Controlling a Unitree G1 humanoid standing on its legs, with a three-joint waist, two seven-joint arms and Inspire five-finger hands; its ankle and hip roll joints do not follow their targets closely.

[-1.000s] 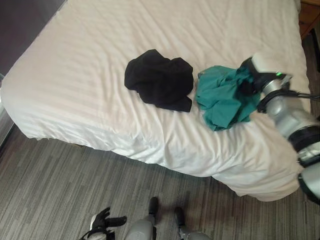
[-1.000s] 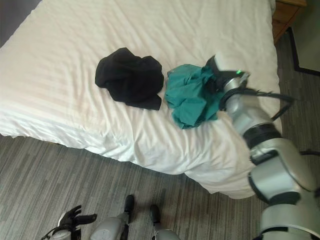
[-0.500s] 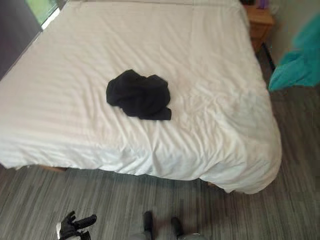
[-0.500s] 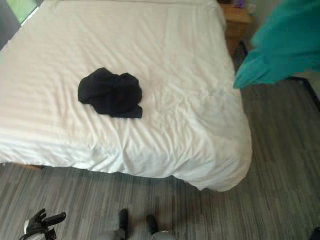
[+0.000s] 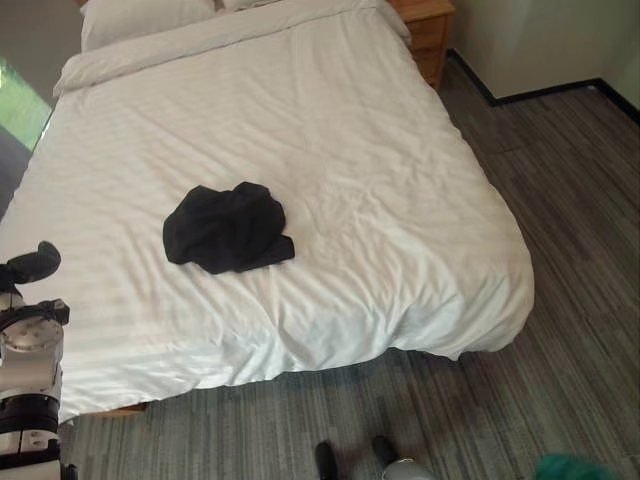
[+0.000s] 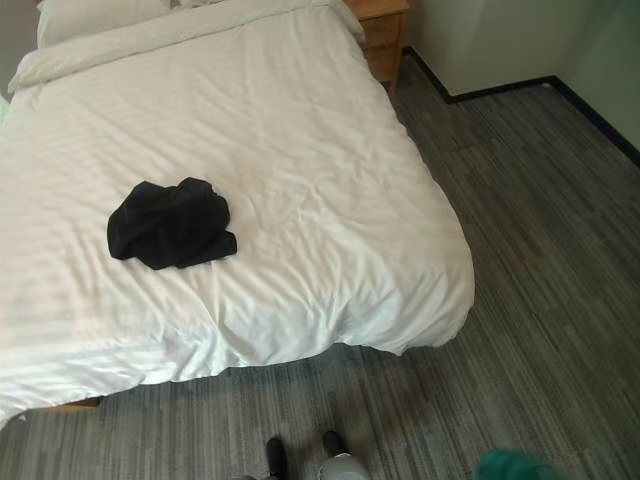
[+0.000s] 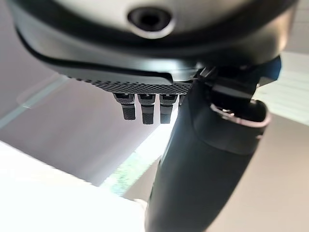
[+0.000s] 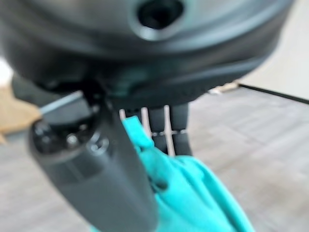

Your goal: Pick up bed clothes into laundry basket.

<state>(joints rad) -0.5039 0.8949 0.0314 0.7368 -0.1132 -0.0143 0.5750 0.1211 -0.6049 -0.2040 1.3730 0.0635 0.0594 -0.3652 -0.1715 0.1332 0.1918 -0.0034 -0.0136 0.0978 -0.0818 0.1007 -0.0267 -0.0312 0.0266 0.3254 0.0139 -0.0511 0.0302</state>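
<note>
White bed [image 5: 330, 130] w/ black garment [image 5: 225, 228], grey wood-look floor [image 5: 560, 180].

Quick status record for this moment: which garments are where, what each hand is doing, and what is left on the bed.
teal garment: pinched between thumb and fingers of the right hand; a bit of it shows at the bottom edge of the eye views, over the floor
black garment: lies crumpled on the white bed, untouched
left hand: holds nothing, fingers relaxed, at the bed's near left side
laundry basket: cannot say where it is
left on bed: the black garment
nightstand: wooden, by the bed's far right corner
</note>
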